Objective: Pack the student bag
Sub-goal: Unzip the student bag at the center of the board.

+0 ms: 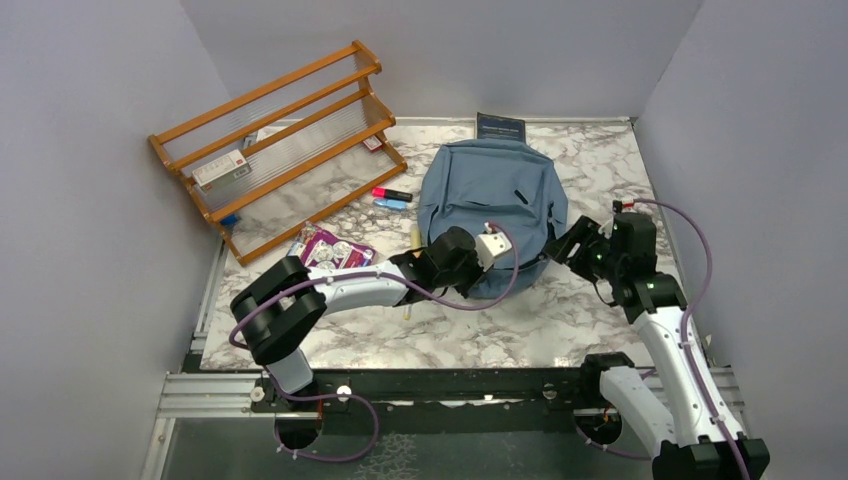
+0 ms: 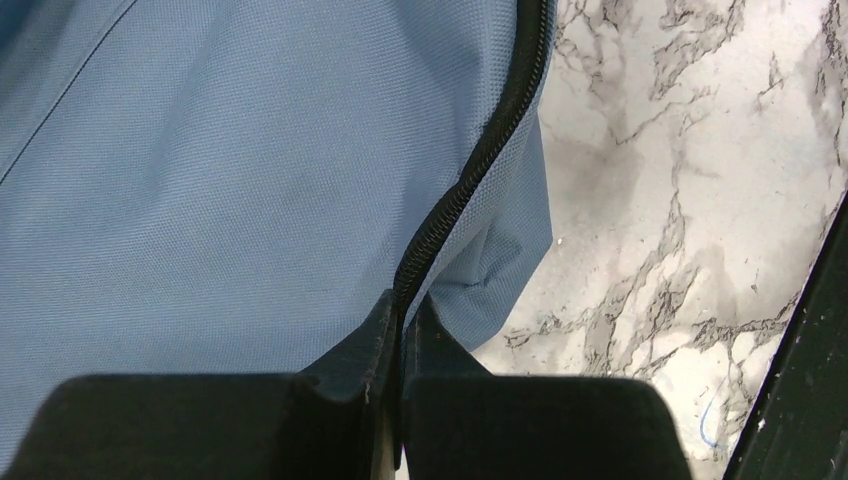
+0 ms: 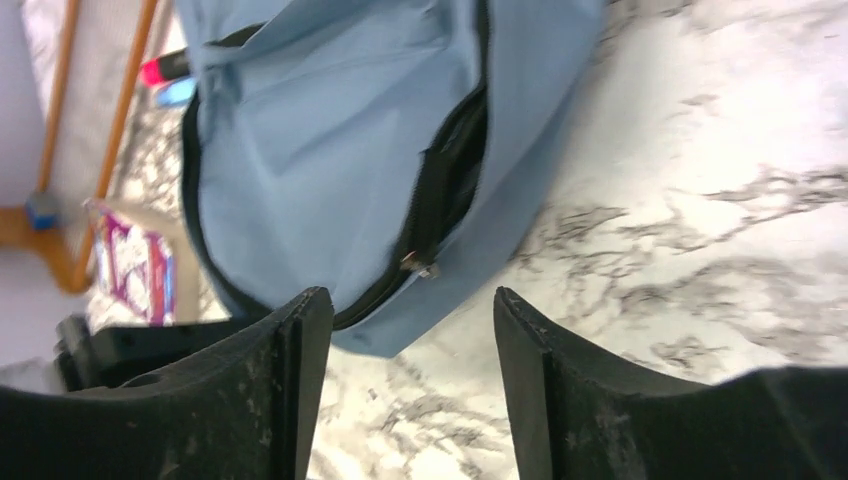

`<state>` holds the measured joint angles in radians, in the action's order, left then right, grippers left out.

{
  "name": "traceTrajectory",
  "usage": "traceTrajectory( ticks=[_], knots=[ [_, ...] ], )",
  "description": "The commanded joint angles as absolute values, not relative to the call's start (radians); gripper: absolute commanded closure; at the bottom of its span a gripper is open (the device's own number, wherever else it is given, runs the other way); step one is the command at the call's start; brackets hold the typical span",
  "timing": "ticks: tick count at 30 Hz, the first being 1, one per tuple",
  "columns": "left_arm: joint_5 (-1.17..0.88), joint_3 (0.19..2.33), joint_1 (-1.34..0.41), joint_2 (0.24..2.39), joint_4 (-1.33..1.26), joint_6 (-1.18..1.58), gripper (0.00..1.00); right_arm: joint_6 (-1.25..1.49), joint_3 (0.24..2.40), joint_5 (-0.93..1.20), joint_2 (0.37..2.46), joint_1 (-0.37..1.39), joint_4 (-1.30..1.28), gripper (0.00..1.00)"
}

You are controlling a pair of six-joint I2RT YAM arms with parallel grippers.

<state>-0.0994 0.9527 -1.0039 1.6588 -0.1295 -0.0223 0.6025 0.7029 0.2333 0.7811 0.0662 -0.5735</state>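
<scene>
Student bag [image 1: 490, 190] is lying on the marble table [image 1: 560, 330], long axis running away from the arms, while the left gripper [image 2: 402, 325] is pinching its near zipper edge [image 2: 470, 190] and the right gripper [image 3: 412, 310], jaws spread, is hovering beside its right-hand zipper opening [image 3: 450, 170].

A: Walls?
B: Plain pale grey walls [image 1: 90, 100] on 3 sides, soft even light.
A: Furniture?
B: White marble-look table [image 1: 520, 335] w/ grey veins, black rail [image 1: 450, 385] at near edge, orange wood rack [image 1: 280, 140] back-left.
</scene>
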Motion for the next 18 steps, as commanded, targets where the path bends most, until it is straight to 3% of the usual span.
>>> traceTrajectory(
  ticks=[1,9,18],
  knots=[
    [-0.079,0.926,-1.010,1.634,-0.171,0.008,1.00,0.589,0.726,0.006,0.802,0.068,-0.598,0.32],
    [-0.082,0.902,-1.009,1.634,-0.175,0.040,1.00,0.618,0.742,0.075,1.000,0.069,-0.450,0.25],
    [-0.092,0.886,-1.009,1.633,-0.175,0.047,1.00,0.624,0.801,0.118,1.125,0.066,-0.361,0.24]
  ],
)
